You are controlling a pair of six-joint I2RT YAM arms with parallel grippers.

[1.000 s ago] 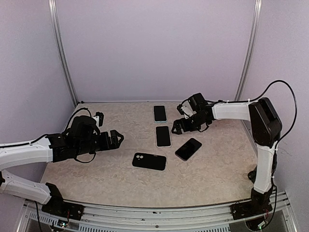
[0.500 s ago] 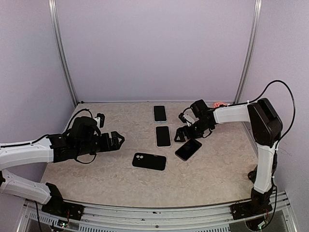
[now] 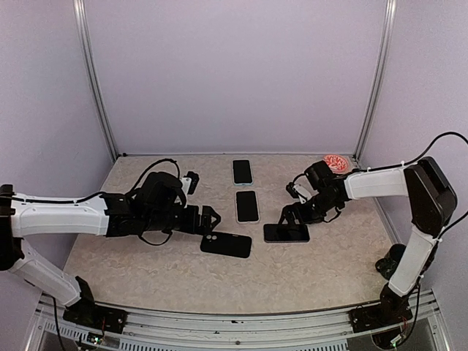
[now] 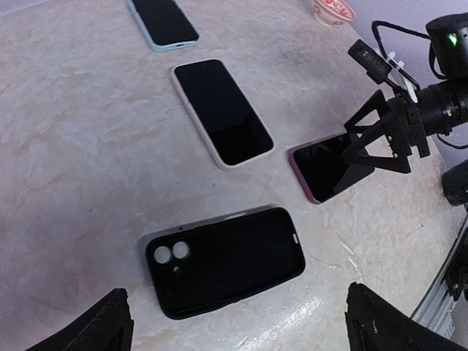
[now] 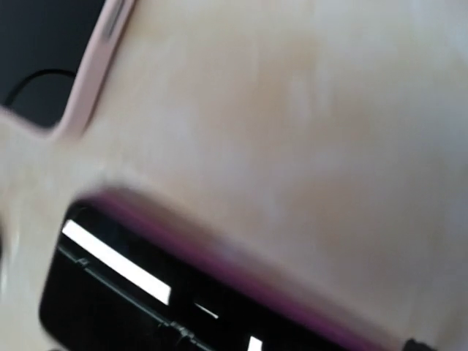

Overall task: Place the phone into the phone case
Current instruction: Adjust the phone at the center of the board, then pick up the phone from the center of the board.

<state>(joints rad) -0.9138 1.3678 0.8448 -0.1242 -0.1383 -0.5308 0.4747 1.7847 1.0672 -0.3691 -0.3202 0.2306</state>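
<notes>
Now, right gripper [image 3: 290, 215]: lowered against one edge of the phone [image 3: 287, 232]. How far it is parted cannot be told, since its wrist view is blurred.
Phone: laid flat and screen up on the table [image 3: 146, 267], near the black phone case [image 3: 227, 245] but apart from it. It is judged to be lined up for insertion.
Left gripper [image 3: 209, 221]: held well above the table at the case's near end, with fingers [image 4: 108, 325] spread wide and nothing gripped. It is probably stationed there so the case can be steadied.
Spare phones: a white-edged phone [image 3: 247, 205] and a blue-edged phone [image 3: 242, 172] are set further back, out of the way.
Progress: the phone is not yet seated in the case.
</notes>
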